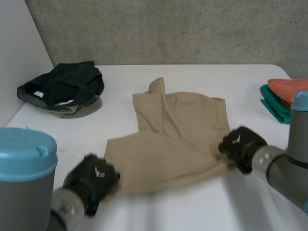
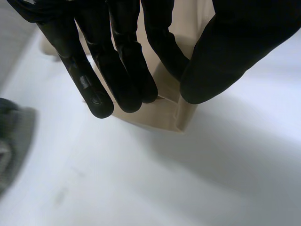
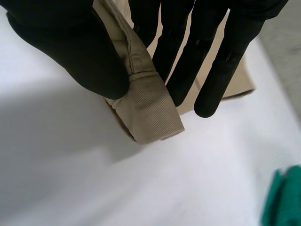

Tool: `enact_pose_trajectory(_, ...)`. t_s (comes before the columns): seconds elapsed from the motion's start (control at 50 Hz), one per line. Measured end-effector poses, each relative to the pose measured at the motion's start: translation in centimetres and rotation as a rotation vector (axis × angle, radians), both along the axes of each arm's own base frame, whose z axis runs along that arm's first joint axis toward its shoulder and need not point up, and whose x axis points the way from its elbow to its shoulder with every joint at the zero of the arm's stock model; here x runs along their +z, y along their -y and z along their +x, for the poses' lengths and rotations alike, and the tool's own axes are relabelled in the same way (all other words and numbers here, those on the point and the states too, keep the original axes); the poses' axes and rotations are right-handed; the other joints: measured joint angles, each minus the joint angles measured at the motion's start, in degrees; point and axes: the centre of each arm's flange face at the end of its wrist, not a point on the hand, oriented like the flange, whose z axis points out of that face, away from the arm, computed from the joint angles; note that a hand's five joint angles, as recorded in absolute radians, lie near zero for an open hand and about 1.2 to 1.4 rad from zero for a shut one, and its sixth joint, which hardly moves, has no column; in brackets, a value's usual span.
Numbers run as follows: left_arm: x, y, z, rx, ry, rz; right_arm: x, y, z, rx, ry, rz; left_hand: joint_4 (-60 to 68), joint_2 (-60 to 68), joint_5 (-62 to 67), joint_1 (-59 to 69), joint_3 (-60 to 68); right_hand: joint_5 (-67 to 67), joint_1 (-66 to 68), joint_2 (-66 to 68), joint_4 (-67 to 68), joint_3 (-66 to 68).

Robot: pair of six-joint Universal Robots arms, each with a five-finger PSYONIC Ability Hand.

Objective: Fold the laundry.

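Note:
A tan garment (image 1: 175,139) lies partly folded in the middle of the white table (image 1: 207,207). My left hand (image 1: 91,180) grips its near left corner; in the left wrist view the tan cloth (image 2: 164,106) is pinched between straight fingers (image 2: 96,96) and thumb. My right hand (image 1: 240,144) holds the near right corner; in the right wrist view the waistband end (image 3: 150,108) is pinched between thumb and fingers (image 3: 211,89). Both corners hang slightly above the table.
A dark heap of clothes (image 1: 65,86) lies at the back left, near the left wall. Folded orange (image 1: 288,89) and green (image 1: 274,103) cloths are stacked at the right edge; the green one (image 3: 284,197) also shows beyond my right fingertips.

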Motion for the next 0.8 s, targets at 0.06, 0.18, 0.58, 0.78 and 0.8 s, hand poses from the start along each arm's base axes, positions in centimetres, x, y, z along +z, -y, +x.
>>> enact_pose_trajectory(0.06, 0.2, -1.6, 0.3, -0.042, 0.032, 0.057, 0.0, -1.9, -0.7, 0.018, -0.050, 0.075, -4.0, -3.9, -3.5, -3.3, -3.9, 0.0, 0.0, 0.0, 0.0, 0.0)
enact_pose_trajectory(0.18, 0.8, -1.0, -1.5, -0.097, -0.051, -0.007, -0.8, -3.3, -1.1, 0.042, -0.086, 0.114, -47.0, -46.6, -45.8, -48.0, -45.9, 0.0, 0.0, 0.0, 0.0, 0.0)
enact_pose_trajectory(0.58, -2.7, 17.9, -11.2, -0.339, -0.460, -0.307, -3.2, -2.8, -0.6, 0.009, 0.005, 0.035, -41.7, -41.8, -39.9, -38.6, -41.4, 0.0, 0.0, 0.0, 0.0, 0.0)
enact_pose_trajectory(0.78, -8.8, 22.1, -12.6, -0.443, -0.410, -0.376, -4.4, -2.8, -0.5, -0.001, 0.008, 0.058, -20.4, -20.2, -19.1, -14.4, -20.2, 0.0, 0.5, 0.3, 0.0, 0.0)
enact_pose_trajectory(0.8, -9.1, 22.3, -12.6, -0.437, -0.403, -0.383, -4.4, -2.8, -0.6, -0.001, 0.008, 0.058, -12.6, -11.5, -11.3, -6.2, -11.5, 0.0, 0.5, 0.3, 0.0, 0.0)
